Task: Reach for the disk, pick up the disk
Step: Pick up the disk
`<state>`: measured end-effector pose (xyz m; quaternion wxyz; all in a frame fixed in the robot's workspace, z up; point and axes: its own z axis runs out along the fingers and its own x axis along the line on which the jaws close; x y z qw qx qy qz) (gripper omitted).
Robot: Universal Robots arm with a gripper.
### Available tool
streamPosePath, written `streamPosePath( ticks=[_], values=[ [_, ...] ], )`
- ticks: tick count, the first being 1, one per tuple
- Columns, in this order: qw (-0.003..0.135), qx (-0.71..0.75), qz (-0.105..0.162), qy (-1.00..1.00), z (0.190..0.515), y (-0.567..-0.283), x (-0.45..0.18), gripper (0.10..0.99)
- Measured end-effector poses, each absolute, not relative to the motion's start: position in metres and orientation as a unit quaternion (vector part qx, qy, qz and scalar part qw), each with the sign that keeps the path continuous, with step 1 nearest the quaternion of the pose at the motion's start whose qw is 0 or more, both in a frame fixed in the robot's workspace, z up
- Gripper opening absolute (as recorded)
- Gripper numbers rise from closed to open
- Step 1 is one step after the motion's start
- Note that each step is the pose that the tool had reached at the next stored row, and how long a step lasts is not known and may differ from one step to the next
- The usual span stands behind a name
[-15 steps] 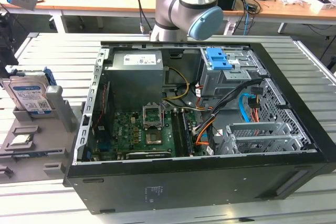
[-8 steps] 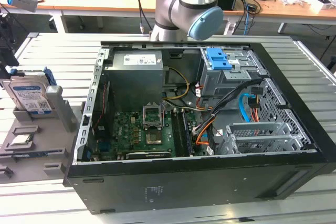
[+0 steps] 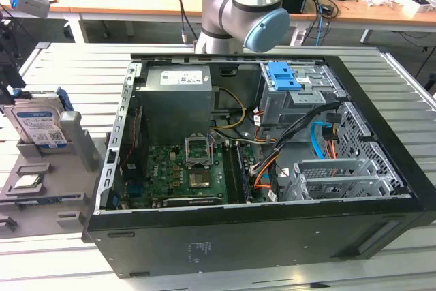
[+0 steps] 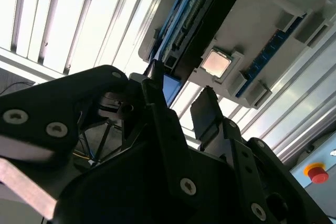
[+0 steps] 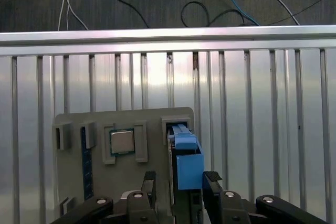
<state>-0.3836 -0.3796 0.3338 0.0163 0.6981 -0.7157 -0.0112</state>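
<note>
The disk (image 3: 39, 126) stands on edge in a grey holder (image 3: 75, 142) on the slatted table, at the exterior view's left, showing its white-and-blue label and blue rail. In the first wrist view the disk (image 5: 185, 156) shows edge-on with its blue rail toward the camera. My gripper (image 5: 180, 182) is open, one black finger (image 5: 149, 183) on each side of the disk, and a gap remains on one side. In the second wrist view the disk (image 4: 202, 22) lies just beyond my gripper (image 4: 181, 108).
A small square silver chip (image 5: 122, 141) sits in the same holder beside the disk, with a blue strip (image 5: 84, 156) further along. An open computer case (image 3: 259, 161) takes up the middle of the table. The arm (image 3: 238, 5) rises behind it. A table edge rail (image 5: 168, 36) runs past the holder.
</note>
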Motion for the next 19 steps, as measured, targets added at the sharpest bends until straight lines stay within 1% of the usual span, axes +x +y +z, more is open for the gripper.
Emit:
streamPosePath(
  ticks=[11, 19],
  values=[
    [0.017, 0.715, -0.011, -0.699, 0.324, -0.378, -0.385, 0.482],
    [0.017, 0.717, -0.01, -0.697, 0.309, -0.372, -0.391, 0.482]
  ],
)
